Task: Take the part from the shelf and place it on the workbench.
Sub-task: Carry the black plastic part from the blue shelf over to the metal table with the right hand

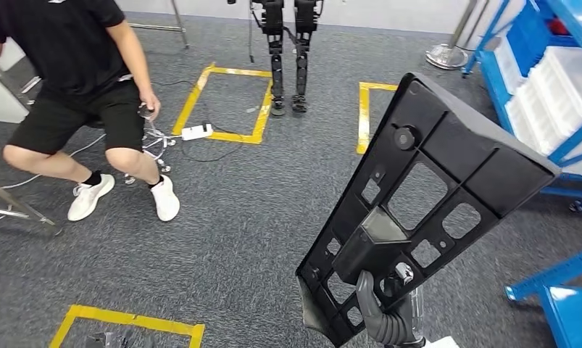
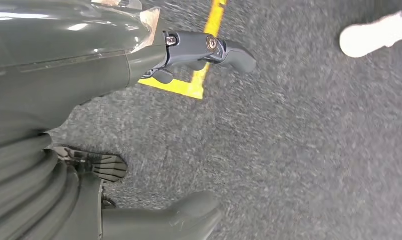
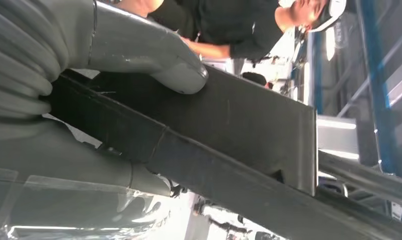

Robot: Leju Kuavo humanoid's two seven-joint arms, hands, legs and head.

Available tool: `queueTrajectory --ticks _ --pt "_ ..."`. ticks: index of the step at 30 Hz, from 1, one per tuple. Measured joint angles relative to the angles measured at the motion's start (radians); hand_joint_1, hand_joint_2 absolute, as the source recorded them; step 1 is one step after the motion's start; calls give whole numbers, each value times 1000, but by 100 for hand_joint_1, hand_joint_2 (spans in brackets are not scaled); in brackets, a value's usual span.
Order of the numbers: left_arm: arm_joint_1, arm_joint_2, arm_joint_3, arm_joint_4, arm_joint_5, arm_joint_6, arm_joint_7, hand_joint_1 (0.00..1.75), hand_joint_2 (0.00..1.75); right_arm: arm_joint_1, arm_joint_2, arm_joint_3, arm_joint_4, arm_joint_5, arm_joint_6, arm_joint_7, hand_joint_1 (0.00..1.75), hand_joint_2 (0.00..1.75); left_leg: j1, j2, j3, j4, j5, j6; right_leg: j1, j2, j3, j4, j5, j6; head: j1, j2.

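Observation:
The part [image 1: 483, 170] is a large black plastic panel with ribs and several cut-out windows. It stands tilted over the grey carpet at the right of the head view. My right hand [image 1: 386, 313] grips its lower end from below. In the right wrist view the thick grey thumb [image 3: 153, 55] presses on the panel's dark flat edge [image 3: 229, 125]. My left hand [image 2: 88, 65] hangs over the carpet, holding nothing, with its dark fingers [image 2: 214, 50] well apart from the thumb [image 2: 178, 215].
A person [image 1: 77, 80] in black with white shoes sits at the left. A blue shelf [image 1: 523, 54] with white bins stands at the right, and a blue frame [image 1: 563, 290] is low right. Yellow floor tape [image 1: 193, 94], a power strip [image 1: 196, 132] and another robot's legs [image 1: 288, 65] lie ahead.

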Motion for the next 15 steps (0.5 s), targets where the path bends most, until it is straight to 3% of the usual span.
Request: queueTrajectory --ticks 1,3,5,7,9,10,11,12,14,15 --pt "-1 0 2 2 -1 2 0 0 175 -3 4 0 5 0 0 0 175 175 0 -9 -4 1 0 -7 1 5 5 -14 4 -8 0 0" --pt "-2 0 7 6 -3 6 0 0 175 -8 8 -2 13 -2 0 -1 175 175 6 -21 -11 2 2 -17 3 -13 9 -17 8 -26 -2 0" --pt "-3 0 10 10 -5 7 0 0 175 -13 10 -3 17 -6 0 -3 175 175 8 14 -26 30 -16 -27 0 -31 12 -20 11 -40 -6 0" --pt "-8 -1 12 11 -7 9 0 0 175 -13 8 -4 21 -17 -2 -11 175 175 10 75 -76 131 -69 -37 2 -51 14 -21 10 -51 -14 0" --pt "-9 -1 13 12 -7 14 0 0 175 -10 -2 -1 28 -37 -8 -22 175 175 14 102 -141 252 -114 -44 6 -76 15 -21 6 -58 -17 0" --pt "-6 -2 14 13 -6 17 0 0 175 -7 -10 2 32 -46 -12 -28 175 175 15 107 -156 276 -113 -46 7 -88 16 -21 4 -60 -17 0" --pt "-1 -2 15 13 -5 19 0 0 175 -3 -18 5 36 -54 -17 -33 175 175 16 110 -151 262 -95 -46 8 -99 18 -20 2 -61 -18 0" --pt "5 -1 18 13 -3 21 0 0 175 1 -25 10 39 -60 -22 -39 175 175 15 118 -126 213 -63 -43 8 -109 22 -21 -2 -61 -18 0" --pt "12 0 25 13 1 23 0 0 175 9 -35 20 45 -66 -28 -47 175 175 7 164 -57 81 -10 -31 13 -129 31 -21 -10 -55 -17 0" --pt "13 0 29 13 2 24 0 0 175 11 -38 24 47 -67 -29 -49 175 175 2 181 -35 38 1 -25 16 -138 35 -21 -14 -51 -16 0"
